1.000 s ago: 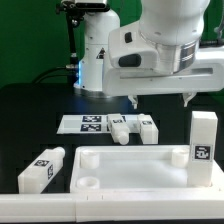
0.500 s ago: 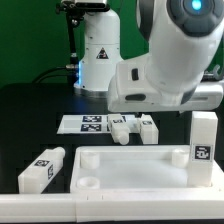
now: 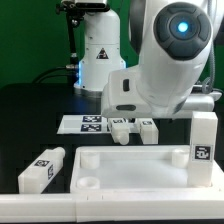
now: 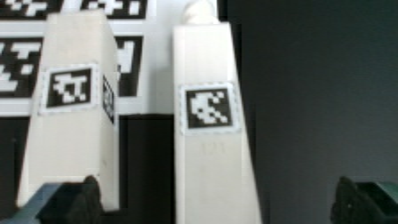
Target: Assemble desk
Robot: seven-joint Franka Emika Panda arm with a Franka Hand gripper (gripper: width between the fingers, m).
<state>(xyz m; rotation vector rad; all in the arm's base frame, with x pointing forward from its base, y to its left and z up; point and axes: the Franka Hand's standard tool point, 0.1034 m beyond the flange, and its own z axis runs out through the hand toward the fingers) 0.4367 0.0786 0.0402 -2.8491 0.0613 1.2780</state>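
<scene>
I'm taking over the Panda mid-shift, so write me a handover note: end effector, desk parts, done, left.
End effector: open, over one lying leg, not gripping.
Second leg lies beside it, by the marker board.
Third leg lies beside the tabletop, exterior view's left.
Fourth leg stands upright on the exterior view's right; seated or not, unclear.
Done: nothing certain.
Left: fit the lying legs.

No readable text, apparently; only square tags on legs.

Bulky white arm hunched low, wrist tilted well off straight down, gripper spread wide, dark fingertips well apart.
</scene>
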